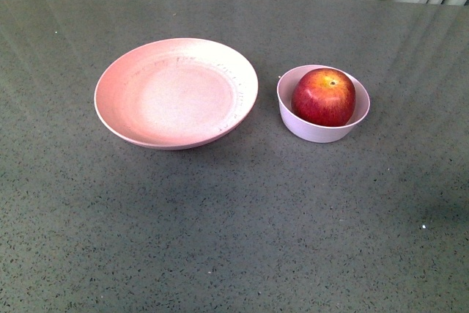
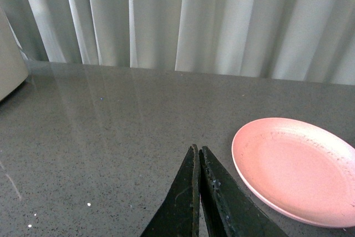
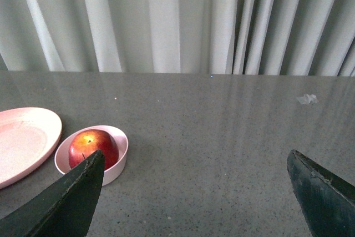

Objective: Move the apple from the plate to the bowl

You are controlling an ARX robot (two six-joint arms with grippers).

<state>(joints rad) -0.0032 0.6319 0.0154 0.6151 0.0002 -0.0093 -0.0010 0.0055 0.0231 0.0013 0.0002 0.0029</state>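
The dark red apple (image 1: 324,97) sits inside the small pale bowl (image 1: 308,129), right of the wide salmon-pink plate (image 1: 176,93), which holds nothing. Neither arm shows in the front view. In the right wrist view the apple (image 3: 92,147) rests in the bowl (image 3: 119,162) beside the plate (image 3: 25,140); my right gripper (image 3: 195,156) is open, its dark fingers (image 3: 77,192) wide apart above bare table, well short of the bowl. My left gripper (image 2: 198,149) is shut with nothing between its fingers, and the plate (image 2: 299,170) lies just beside it.
The grey speckled table (image 1: 234,240) runs to pale curtains (image 3: 166,20) at the back. A pale object (image 2: 8,59) stands at the table's edge in the left wrist view. A small white scrap (image 3: 308,99) lies on the table far from the bowl.
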